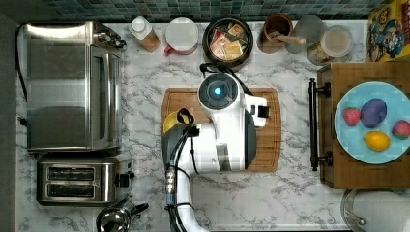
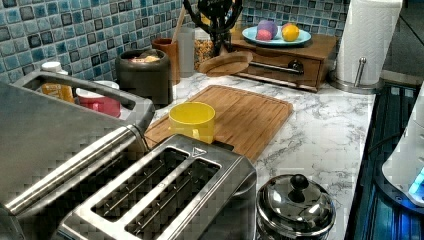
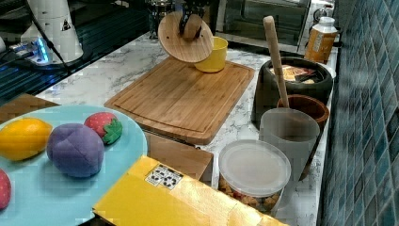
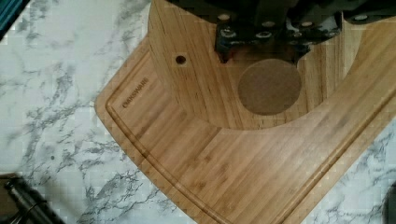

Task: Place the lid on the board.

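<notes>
The tool (image 3: 192,23) is seen gripping the lid (image 3: 184,37), a round wooden disc held tilted in the air above the board (image 3: 183,96), roughly over its middle, away from the yellow cup (image 3: 214,54). A release from this height and tilt is judged risky: the lid could land on its edge and roll off onto the marble worktop (image 3: 99,75), or be knocked against the cup if lowered too near it. Most of the board's grooved surface is left bare, with a dark pot (image 3: 291,82) just beside one long edge and open worktop beside the other
</notes>
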